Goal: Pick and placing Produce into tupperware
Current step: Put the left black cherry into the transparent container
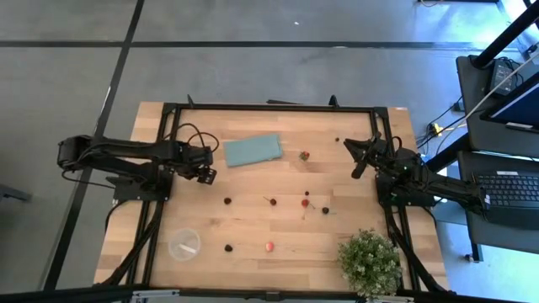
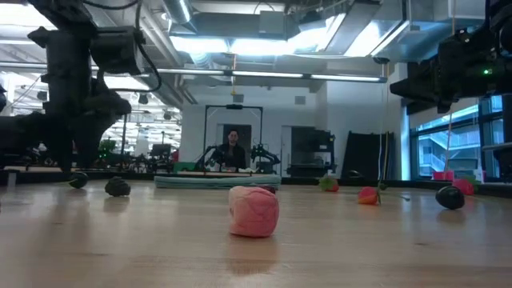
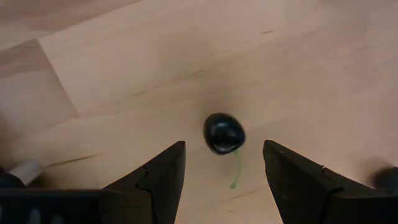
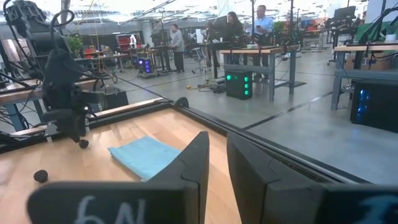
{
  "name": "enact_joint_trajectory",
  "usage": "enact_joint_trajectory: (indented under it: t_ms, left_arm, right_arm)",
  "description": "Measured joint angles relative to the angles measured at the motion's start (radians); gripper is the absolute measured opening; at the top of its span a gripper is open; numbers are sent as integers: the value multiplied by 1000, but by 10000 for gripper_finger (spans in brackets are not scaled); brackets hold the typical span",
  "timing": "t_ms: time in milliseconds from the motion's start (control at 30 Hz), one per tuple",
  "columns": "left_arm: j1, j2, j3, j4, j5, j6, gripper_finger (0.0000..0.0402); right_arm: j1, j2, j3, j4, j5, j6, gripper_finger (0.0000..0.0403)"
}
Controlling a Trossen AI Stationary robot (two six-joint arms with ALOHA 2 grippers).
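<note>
Left gripper (image 3: 224, 165) open, empty, over a dark berry (image 3: 224, 132)

The berry is glossy, round, black, with a green stem, lying on the tabletop (image 1: 253, 189) toward its left edge.

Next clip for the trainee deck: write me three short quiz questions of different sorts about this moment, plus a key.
1. True or false: the left gripper is shut on the dark berry.
2. Multiple choice: the teal cloth lies (A) at the table's far side between the two arms, (B) beside the potted plant, (C) under the tupperware.
3. Fill in: the tupperware holds ___ produce so far.

Key:
1. False; its fingers stand open with the berry lying on the wood between them, seen from the left wrist.
2. A.
3. No; berries lie scattered on the table. The right gripper waits near the far right side, nearly shut.
</note>
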Motion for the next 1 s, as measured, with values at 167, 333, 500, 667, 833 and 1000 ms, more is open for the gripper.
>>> enact_joint_trajectory:
  t_ms: [167,333,500,667,833,1000]
  left_arm:
    - [0,43,0,8,-5,0,206]
    - [0,79,0,29,-5,0,206]
    - [0,112,0,82,-5,-6,206]
    - [0,155,0,75,-1,-7,206]
    - [0,198,5,75,1,-9,206]
    - [0,202,4,77,2,-11,194]
  right_arm:
    - [0,0,0,0,0,-20,61]
    - [0,0,0,0,0,-23,61]
    - [0,0,0,0,0,-23,61]
    - [0,0,0,0,0,-23,61]
    - [0,0,0,0,0,-23,61]
    - [0,0,0,0,0,-23,61]
